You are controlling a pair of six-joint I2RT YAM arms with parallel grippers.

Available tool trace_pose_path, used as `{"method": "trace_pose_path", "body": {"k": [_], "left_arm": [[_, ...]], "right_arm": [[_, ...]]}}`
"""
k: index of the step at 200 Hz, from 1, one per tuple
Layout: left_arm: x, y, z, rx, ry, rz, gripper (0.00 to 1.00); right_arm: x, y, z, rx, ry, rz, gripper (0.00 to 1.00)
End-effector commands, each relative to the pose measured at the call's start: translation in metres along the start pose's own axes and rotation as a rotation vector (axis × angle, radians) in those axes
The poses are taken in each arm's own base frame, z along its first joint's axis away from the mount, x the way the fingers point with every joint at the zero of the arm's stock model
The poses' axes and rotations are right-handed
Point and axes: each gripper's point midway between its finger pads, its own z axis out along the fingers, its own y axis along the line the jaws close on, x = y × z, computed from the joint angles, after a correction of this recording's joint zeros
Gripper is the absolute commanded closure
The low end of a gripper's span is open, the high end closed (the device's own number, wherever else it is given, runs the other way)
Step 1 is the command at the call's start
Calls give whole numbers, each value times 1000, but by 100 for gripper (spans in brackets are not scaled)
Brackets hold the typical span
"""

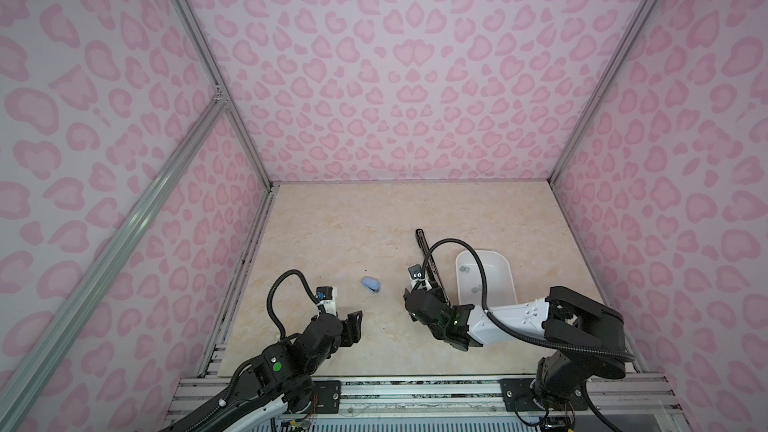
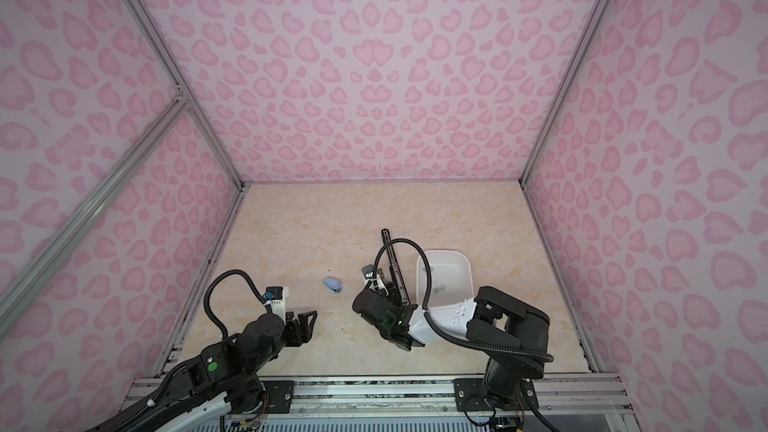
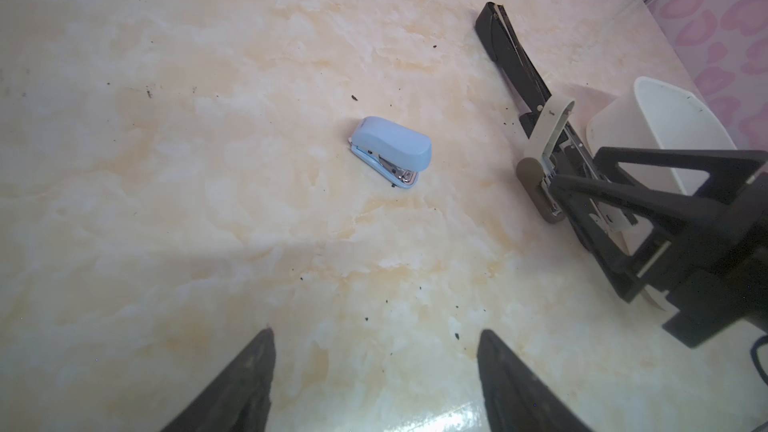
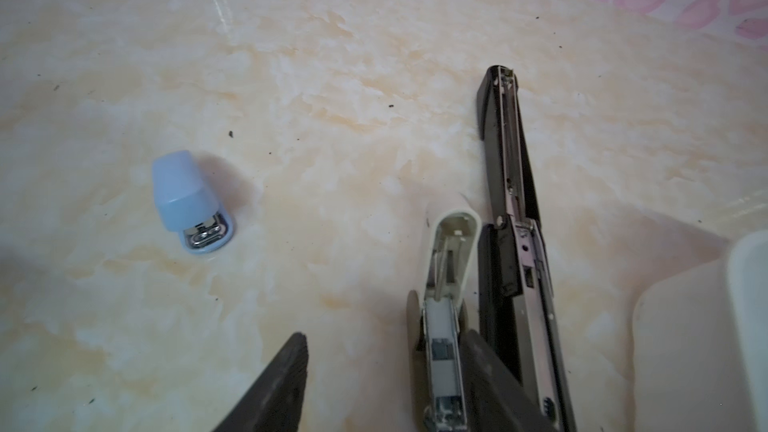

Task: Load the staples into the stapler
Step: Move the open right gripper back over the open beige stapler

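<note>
A white stapler (image 4: pixel 451 251) lies hinged open on the table, with a small grey strip (image 4: pixel 441 347) in its channel. My right gripper (image 4: pixel 388 336) is open around it, and the stapler rests against one finger (image 4: pixel 490 371). Loose staples (image 1: pixel 464 269) lie in the white tray (image 1: pixel 509 272), seen in both top views. My left gripper (image 3: pixel 376 332) hovers open and empty near the front left (image 1: pixel 355 322).
A small blue stapler (image 1: pixel 371 284) sits shut between the two arms. A long black stapler (image 1: pixel 428 259) lies folded open between the white stapler and the tray. Pink patterned walls enclose the table on three sides.
</note>
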Motion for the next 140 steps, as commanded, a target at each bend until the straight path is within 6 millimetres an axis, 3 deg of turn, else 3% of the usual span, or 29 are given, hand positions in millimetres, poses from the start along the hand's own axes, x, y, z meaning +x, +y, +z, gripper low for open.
{"method": "trace_pose_path", "body": {"k": [1,61,140], "left_arm": [[-3,-3,1,11,-15,-20,22],[-3,-2,1,4,-16,-18,22],[-2,0,4,-14,-5,-14,23]], "right_arm": [[8,-6,7,32,35,-24,42],[28,-17,18,46,100,-7,47],[50,-28,14,47,142,31,47]]}}
